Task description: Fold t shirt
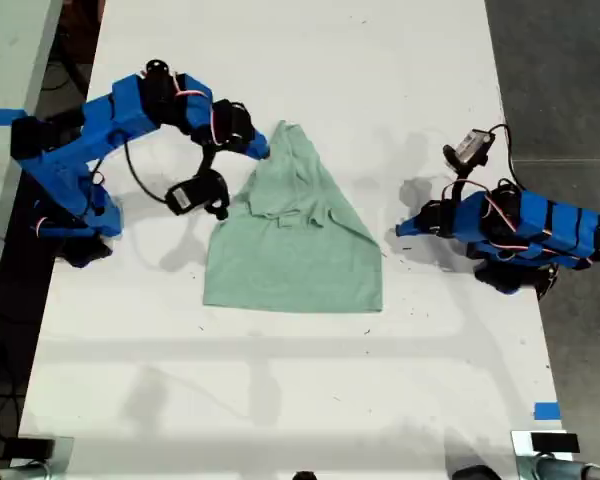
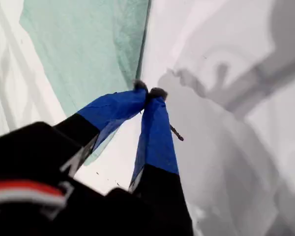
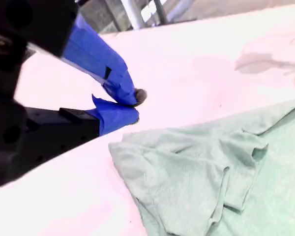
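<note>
Exterior view: the shirt (image 1: pixel 295 250) lies mid-worktop (image 1: pixel 280 400), upper part already drawn in to a narrow peak, the hem end flat and wide. My second end effector (image 1: pixel 265 150) sits at that peak. My first end effector (image 1: pixel 400 228) is close to the shirt's edge on the exterior view's right.

First wrist view: my first end effector (image 2: pixel 148 92) has its tips together with no cloth visible between them, right by the shirt's edge.

Second wrist view: my second end effector (image 3: pixel 136 107) has its jaws slightly apart and empty, just off the peak, with a folded-in sleeve (image 3: pixel 241 167) beyond.

I judge I'm between folds. Next I'd need to part both sets of jaws, pinch the cloth, and carry the upper part toward the hem.
</note>
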You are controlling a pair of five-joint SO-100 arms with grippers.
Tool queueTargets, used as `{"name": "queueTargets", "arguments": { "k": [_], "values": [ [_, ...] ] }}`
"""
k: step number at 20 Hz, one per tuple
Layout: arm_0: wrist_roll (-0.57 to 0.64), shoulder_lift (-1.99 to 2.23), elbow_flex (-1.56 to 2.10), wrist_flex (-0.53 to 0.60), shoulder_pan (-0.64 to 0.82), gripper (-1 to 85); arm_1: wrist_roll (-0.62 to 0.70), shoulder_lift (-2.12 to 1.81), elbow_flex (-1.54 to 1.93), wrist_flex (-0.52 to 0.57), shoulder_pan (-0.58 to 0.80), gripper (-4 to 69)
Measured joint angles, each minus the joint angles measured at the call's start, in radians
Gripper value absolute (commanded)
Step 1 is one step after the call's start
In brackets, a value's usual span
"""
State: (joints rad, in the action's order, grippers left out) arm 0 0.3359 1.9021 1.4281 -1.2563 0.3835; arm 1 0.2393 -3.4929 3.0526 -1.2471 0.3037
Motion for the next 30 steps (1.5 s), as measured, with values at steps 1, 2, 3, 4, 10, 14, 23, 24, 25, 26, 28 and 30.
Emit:
{"name": "queueTargets", "arguments": {
  "k": [1, 2, 3, 4, 10, 14, 23, 24, 25, 26, 28, 30],
  "values": [
    [-0.006, 0.155, 0.167, 0.067, -0.034, -0.2, 0.0, 0.0, 0.0, 0.0, 0.0, 2.2],
    [-0.023, 0.322, 0.353, 0.141, -0.06, -0.2, 0.0, 0.0, 0.0, 0.0, 0.0, 2.2],
    [-0.046, 0.495, 0.545, 0.215, -0.078, -0.2, 0.0, 0.0, 0.0, 0.0, 0.0, 2.2],
    [-0.072, 0.667, 0.739, 0.281, -0.094, -0.2, 0.0, 0.0, 0.0, 0.0, 0.0, 2.2],
    [-0.118, 1.373, 1.669, 0.512, -0.15, -0.2, 0.0, 0.0, 0.0, 0.0, 0.0, 2.2],
    [-0.12, 1.664, 1.752, 0.36, -0.11, -0.2, -0.003, 0.0, 0.002, 0.0, 0.0, 2.2],
    [-0.143, 1.687, 1.763, 0.347, -0.114, -0.2, -0.003, 0.0, 0.002, 0.0, 0.0, 2.2],
    [-0.143, 1.687, 1.763, 0.347, -0.114, -0.2, -0.003, 0.0, 0.002, 0.0, 0.0, 2.2],
    [-0.143, 1.687, 1.763, 0.347, -0.114, -0.2, -0.003, 0.0, 0.002, 0.0, 0.0, 2.2],
    [-0.143, 1.687, 1.763, 0.347, -0.114, -0.2, -0.003, 0.0, 0.002, 0.0, 0.0, 2.2],
    [-0.143, 1.687, 1.763, 0.347, -0.114, -0.2, -0.003, 0.0, 0.002, 0.0, 0.0, 2.2],
    [-0.143, 1.687, 1.763, 0.347, -0.114, -0.2, -0.003, 0.0, 0.002, 0.0, 0.0, 2.2]
  ]
}}
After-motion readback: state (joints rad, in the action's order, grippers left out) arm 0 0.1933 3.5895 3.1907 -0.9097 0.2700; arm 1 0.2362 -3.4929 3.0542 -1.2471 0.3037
